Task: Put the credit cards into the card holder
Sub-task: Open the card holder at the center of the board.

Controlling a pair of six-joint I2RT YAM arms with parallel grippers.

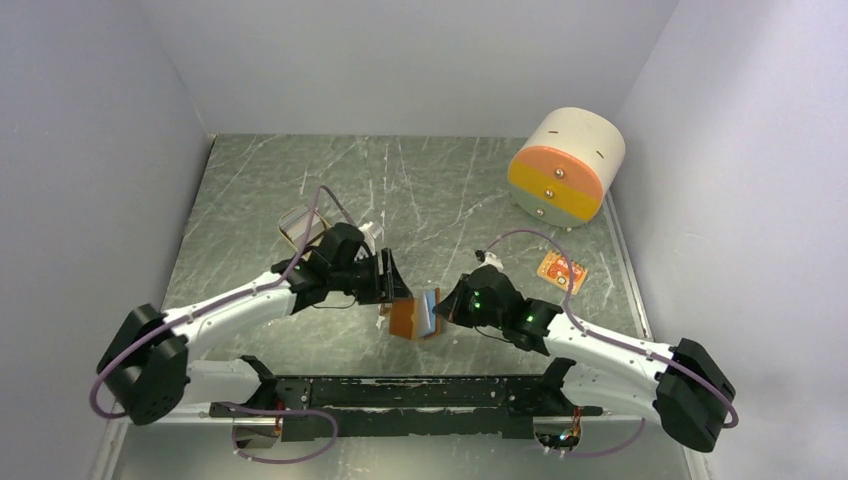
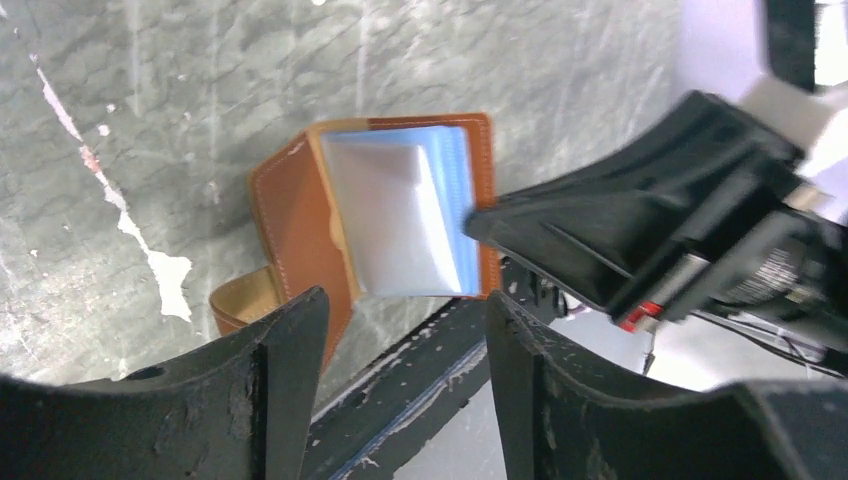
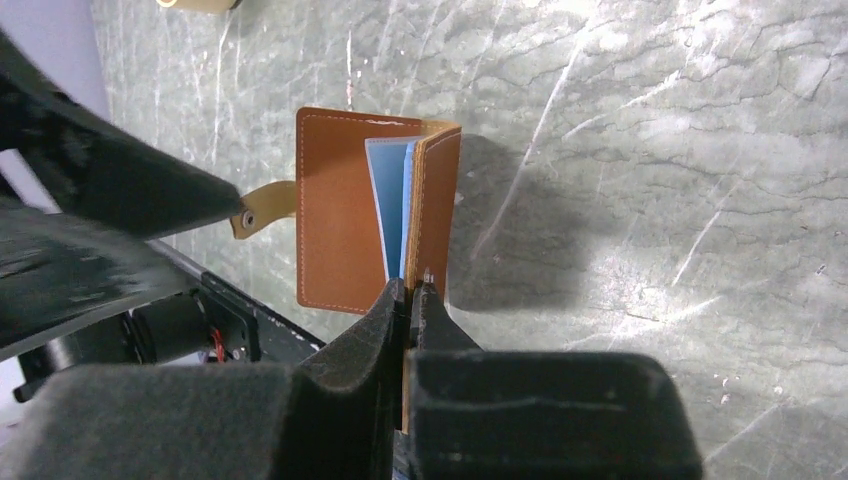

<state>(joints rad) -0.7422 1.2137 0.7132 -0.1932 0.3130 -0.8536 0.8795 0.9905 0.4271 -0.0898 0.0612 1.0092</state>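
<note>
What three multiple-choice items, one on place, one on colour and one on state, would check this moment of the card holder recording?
1. Where does the drum box stand? A: far right. B: near left. C: dead centre.
2. What colour is the lining of the card holder? A: red. B: light blue. C: green.
3. How is the right gripper? A: wide open. B: shut on one flap of the card holder. C: out of view.

Key:
1. A, the top view shows it at the back on the right.
2. B, both wrist views show blue inside the brown leather.
3. B, its own wrist view shows the fingers pinching the flap's edge.
</note>
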